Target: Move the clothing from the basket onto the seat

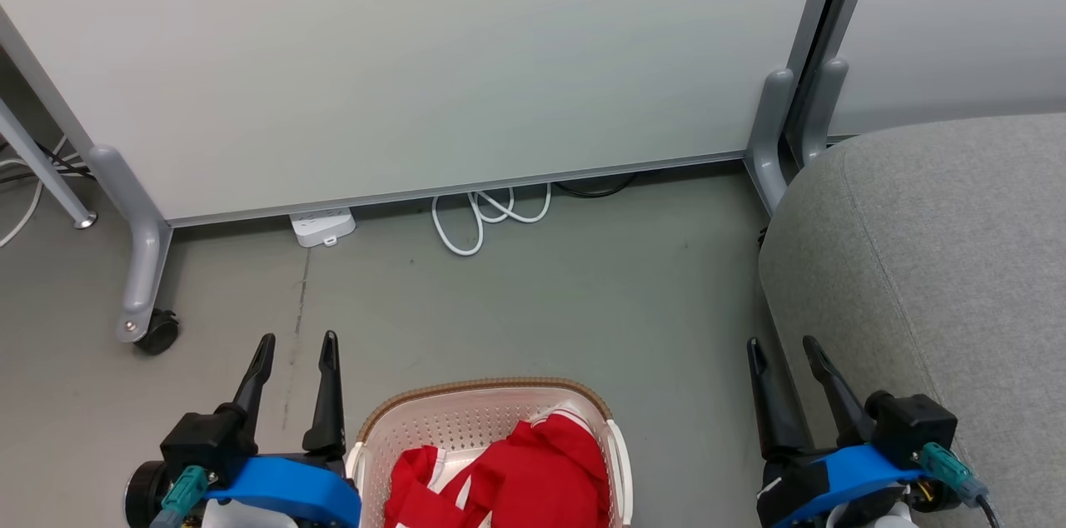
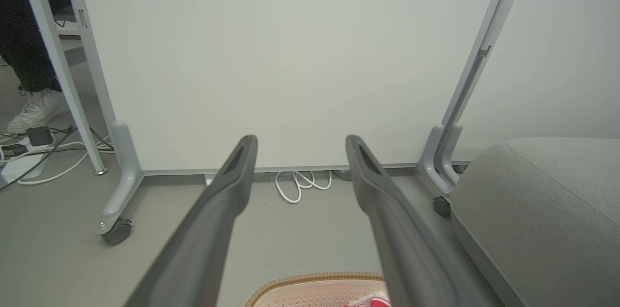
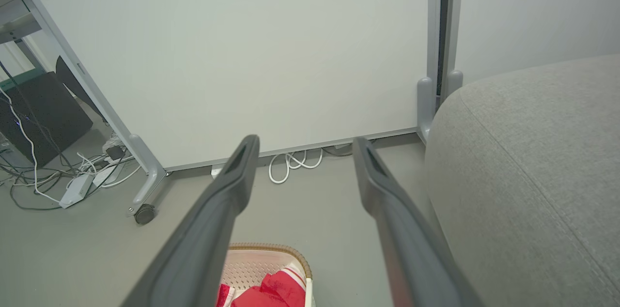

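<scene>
Both our left gripper (image 1: 298, 338) and right gripper (image 1: 780, 341) hang released, empty. The soft red clothing (image 1: 516, 474) lies heaped inside the oval cream plastic basket (image 1: 454, 428) between them (large grey fabric seat (image 1: 941, 261) at right). A tangled grab could lift the light basket too.

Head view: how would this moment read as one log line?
clothing: in basket | seat: right of basket | left pincer: open | right pincer: open
</scene>
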Tool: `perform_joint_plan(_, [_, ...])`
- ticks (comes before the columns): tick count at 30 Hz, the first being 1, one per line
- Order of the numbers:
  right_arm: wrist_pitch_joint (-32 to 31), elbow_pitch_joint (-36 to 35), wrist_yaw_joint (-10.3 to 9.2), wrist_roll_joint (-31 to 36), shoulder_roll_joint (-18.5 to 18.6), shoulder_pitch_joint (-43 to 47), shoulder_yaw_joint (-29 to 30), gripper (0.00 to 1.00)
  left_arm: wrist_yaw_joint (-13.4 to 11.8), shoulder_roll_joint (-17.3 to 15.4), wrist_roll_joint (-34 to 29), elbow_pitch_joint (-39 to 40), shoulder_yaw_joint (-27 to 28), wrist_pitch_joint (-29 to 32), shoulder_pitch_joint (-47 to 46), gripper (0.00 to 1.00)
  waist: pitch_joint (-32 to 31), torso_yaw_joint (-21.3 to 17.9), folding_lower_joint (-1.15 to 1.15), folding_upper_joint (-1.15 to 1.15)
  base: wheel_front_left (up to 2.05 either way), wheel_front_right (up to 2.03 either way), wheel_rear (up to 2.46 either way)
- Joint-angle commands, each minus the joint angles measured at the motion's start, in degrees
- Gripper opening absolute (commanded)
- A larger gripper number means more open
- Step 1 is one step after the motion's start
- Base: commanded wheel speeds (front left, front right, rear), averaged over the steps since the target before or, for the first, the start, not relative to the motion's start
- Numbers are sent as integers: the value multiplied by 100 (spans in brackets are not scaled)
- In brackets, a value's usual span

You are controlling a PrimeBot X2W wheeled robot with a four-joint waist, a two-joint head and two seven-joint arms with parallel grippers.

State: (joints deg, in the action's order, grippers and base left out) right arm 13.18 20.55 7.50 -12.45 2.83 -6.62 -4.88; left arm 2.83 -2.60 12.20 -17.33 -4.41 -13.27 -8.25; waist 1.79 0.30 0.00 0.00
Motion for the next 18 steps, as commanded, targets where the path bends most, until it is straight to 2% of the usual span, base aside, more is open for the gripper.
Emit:
perform_joint_plan(1, [64,6,-2,92,10,-76,-19,100,-19,-40,-102,-2,-26,-49,-90,100,4,1,0,0,0,0,0])
perform_joint_plan(18, [212,189,-2,680,9,-104,-95,100,-53,-44,-681,-107,-90,-203,-87,100,27,3,0,0,0,0,0])
